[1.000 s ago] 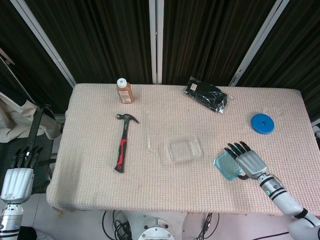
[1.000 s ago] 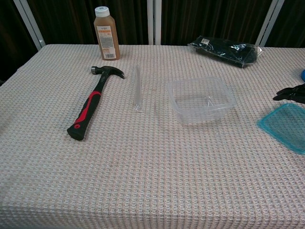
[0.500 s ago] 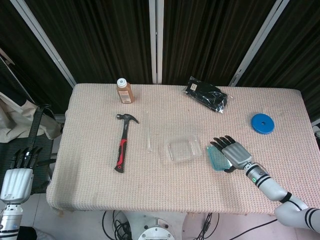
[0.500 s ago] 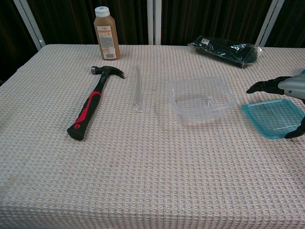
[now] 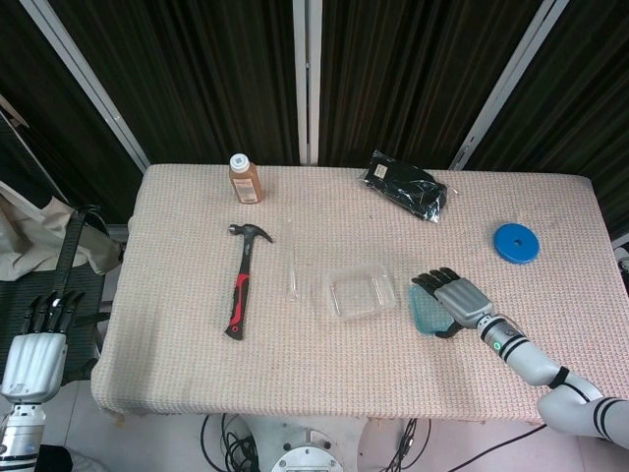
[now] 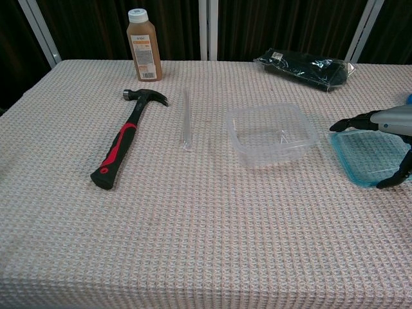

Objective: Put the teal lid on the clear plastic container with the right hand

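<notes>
The clear plastic container [image 5: 361, 295] [image 6: 271, 135] stands open and empty near the table's middle. Just to its right is the teal lid [image 5: 424, 313] [image 6: 365, 158], close to the container's right wall but apart from it. My right hand [image 5: 454, 298] [image 6: 390, 122] grips the lid, with fingers [image 6: 351, 122] over its far edge and the thumb at its near edge. The lid lies roughly flat, low over the cloth. My left hand [image 5: 34, 349] hangs off the table's left side, holding nothing, fingers straight; it shows only in the head view.
A red and black hammer [image 5: 242, 278] [image 6: 122, 138] and a clear tube [image 5: 292, 264] [image 6: 186, 119] lie left of the container. A brown bottle [image 5: 245, 179] [image 6: 143, 45] and a black bag [image 5: 406, 185] [image 6: 302, 67] sit at the back. A blue disc [image 5: 516, 242] lies at the right.
My right hand has carried the teal lid slightly leftward, closer to the container. The left hand has not moved.
</notes>
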`<state>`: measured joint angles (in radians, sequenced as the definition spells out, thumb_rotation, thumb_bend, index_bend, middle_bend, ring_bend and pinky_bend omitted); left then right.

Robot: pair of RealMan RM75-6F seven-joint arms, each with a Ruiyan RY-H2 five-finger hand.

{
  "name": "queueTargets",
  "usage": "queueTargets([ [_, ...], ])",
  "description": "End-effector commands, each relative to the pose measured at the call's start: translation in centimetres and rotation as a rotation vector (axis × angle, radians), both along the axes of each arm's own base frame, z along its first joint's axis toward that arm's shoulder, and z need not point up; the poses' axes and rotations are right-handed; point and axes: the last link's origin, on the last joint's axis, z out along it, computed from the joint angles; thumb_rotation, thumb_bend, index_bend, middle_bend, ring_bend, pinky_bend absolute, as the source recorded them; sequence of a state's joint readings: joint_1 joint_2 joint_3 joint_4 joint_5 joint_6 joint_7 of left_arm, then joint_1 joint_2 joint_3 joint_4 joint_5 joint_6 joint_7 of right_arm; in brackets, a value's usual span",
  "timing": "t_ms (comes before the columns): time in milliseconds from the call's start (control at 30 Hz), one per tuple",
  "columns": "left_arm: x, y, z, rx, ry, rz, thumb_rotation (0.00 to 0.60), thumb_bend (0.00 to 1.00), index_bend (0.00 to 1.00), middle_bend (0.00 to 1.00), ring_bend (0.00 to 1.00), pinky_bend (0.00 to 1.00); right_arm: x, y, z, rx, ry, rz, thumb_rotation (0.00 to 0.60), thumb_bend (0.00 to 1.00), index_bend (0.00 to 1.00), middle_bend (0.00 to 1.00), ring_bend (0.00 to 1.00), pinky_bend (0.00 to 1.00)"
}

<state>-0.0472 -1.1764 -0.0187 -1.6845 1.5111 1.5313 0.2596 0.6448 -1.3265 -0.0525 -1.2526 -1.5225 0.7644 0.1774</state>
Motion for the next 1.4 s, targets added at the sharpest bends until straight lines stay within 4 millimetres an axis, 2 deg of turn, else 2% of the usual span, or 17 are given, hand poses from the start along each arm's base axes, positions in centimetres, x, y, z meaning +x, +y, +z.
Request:
queueTargets([
  [33,0.1,0.0,0.0,0.0,0.0,-0.001,0.6,0.0,0.08,0.07,0.0,0.0,-0.3,0.1,-0.1,-0.003,-0.006,0.001,0.6,0.0,0.0,0.1,0.0,0.0],
  [400,0.3,0.2,0.1,-0.004,0.002,-0.006,0.6,0.0,0.08,0.07,0.0,0.0,-0.9,0.4,0.6,-0.027,-0.018,0.005,0.6,0.0,0.0,0.09,0.0,0.0],
  [800,0.4,0.2,0.0,-0.01,0.003,-0.004,0.6,0.0,0.08,0.07,0.0,0.0,-1.5,0.3,0.1,-0.021,-0.013,-0.016,0.6,0.0,0.0,0.1,0.0,0.0],
  [867,0.5,0.2,0.0,-0.01,0.004,-0.005,0.6,0.0,0.08,0.07,0.0,0.0,-1.4,0.2,0.2,-0.028,-0.02,-0.012,0.6,0.0,0.0,0.13,0.0,0.0],
  [1067,0.6,0.1,0.1,-0.007,0.004,-0.005,0.6,0.0,0.08,0.07,0.0,0.0,-1.6,0.2,0.7,-0.066,-0.046,-0.005,0.6,0.03,0.0,0.36,0.0,0.0],
  [1267,0.6,0.1,0.1,-0.011,0.005,-0.009,0.6,0.0,0.08,0.07,0.0,0.0,-1.6,0.5,2.1,-0.107,-0.076,-0.001,0.6,0.03,0.0,0.39,0.0,0.0],
  [1400,0.7,0.1,0.2,-0.009,0.006,-0.01,0.6,0.0,0.08,0.07,0.0,0.0,-0.5,1.0,4.2,-0.156,-0.104,0.04,0.6,0.03,0.0,0.39,0.0,0.0],
])
